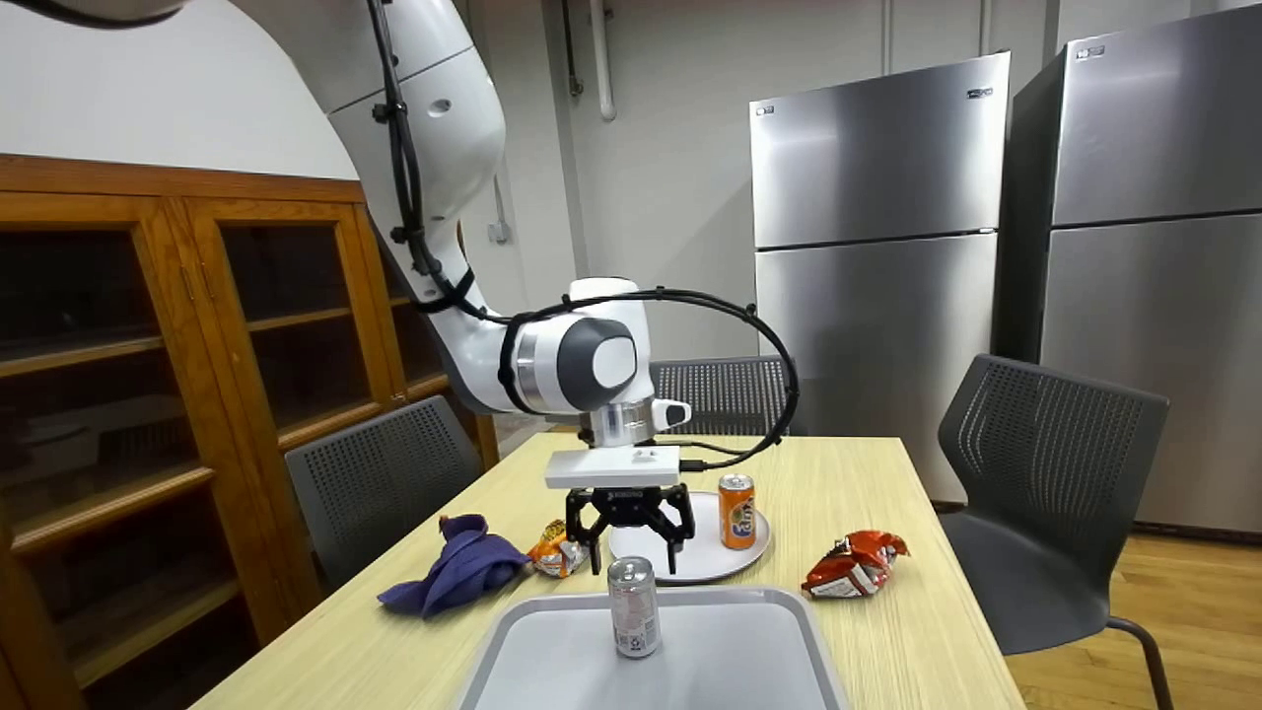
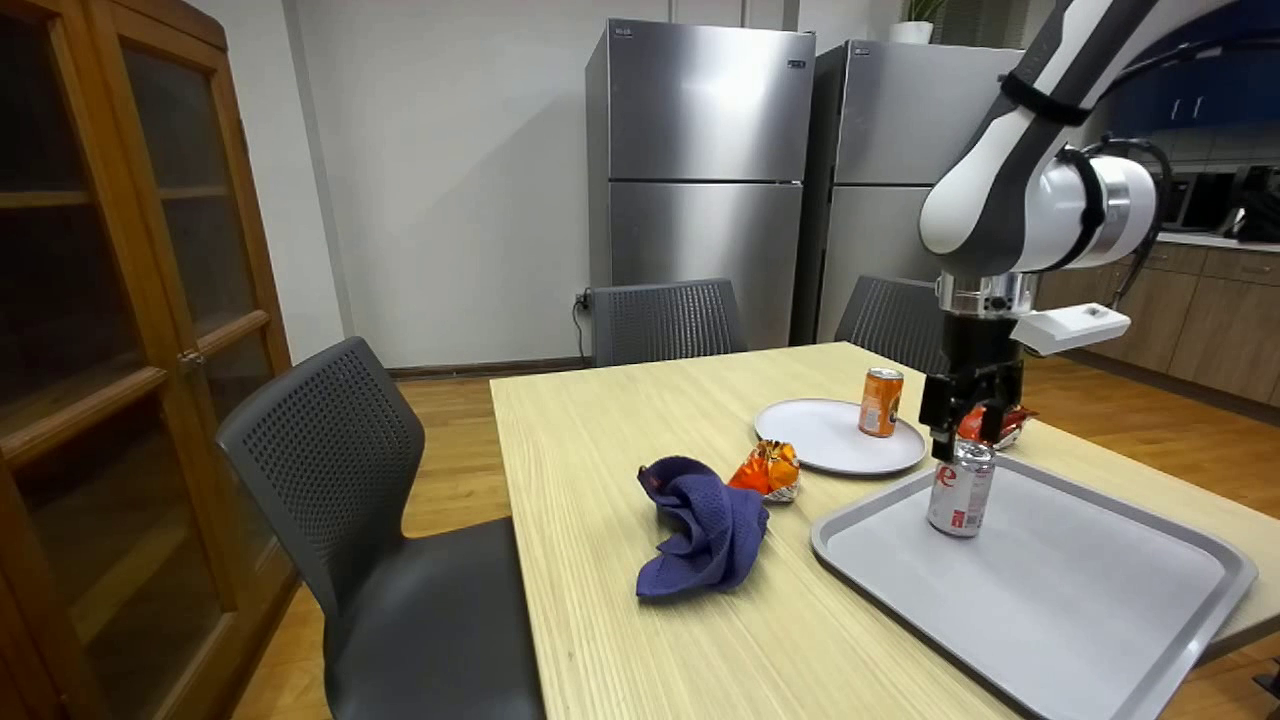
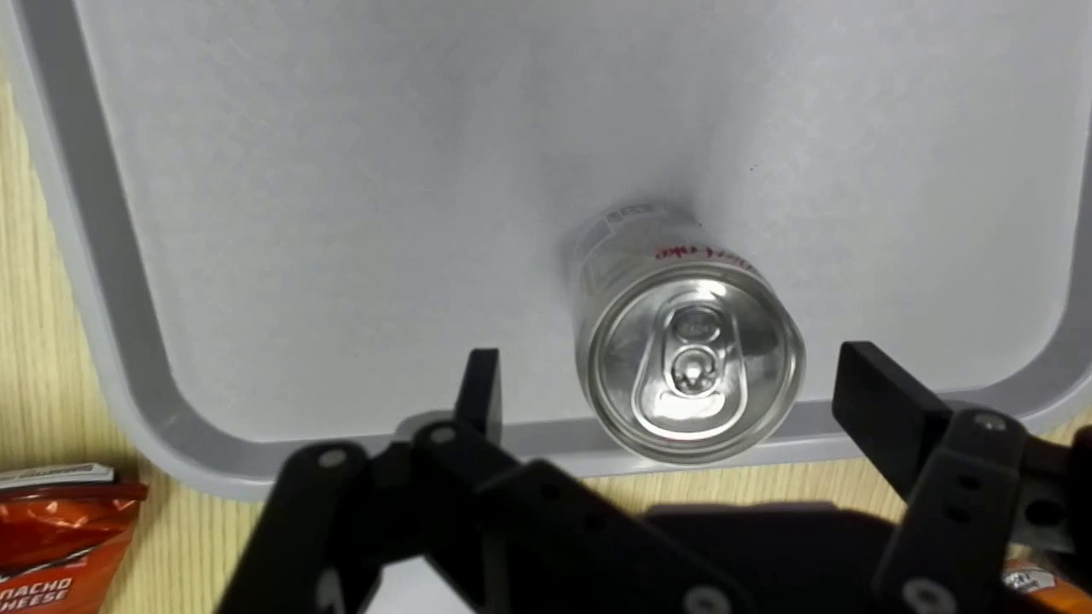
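Note:
A silver Diet Coke can (image 1: 636, 613) (image 2: 958, 500) stands upright on the grey tray (image 1: 730, 671) (image 2: 1080, 590), near one edge. Just over it my gripper (image 1: 634, 561) (image 2: 966, 438) points down, its jaws wide apart. In the wrist view the lid of the can (image 3: 694, 367) shows between the two black fingers (image 3: 887, 409), with a gap on both sides. The fingertips are about level with the can's top; exact height is hard to judge. Nothing is gripped.
An orange Fanta can (image 1: 736, 513) stands on a round plate (image 2: 810, 430) behind the gripper. A red chip bag (image 1: 856, 565), an orange wrapper (image 2: 770, 470) and a purple cloth (image 2: 700, 530) lie on the table (image 2: 600, 440). Chairs (image 1: 1045, 493) surround it.

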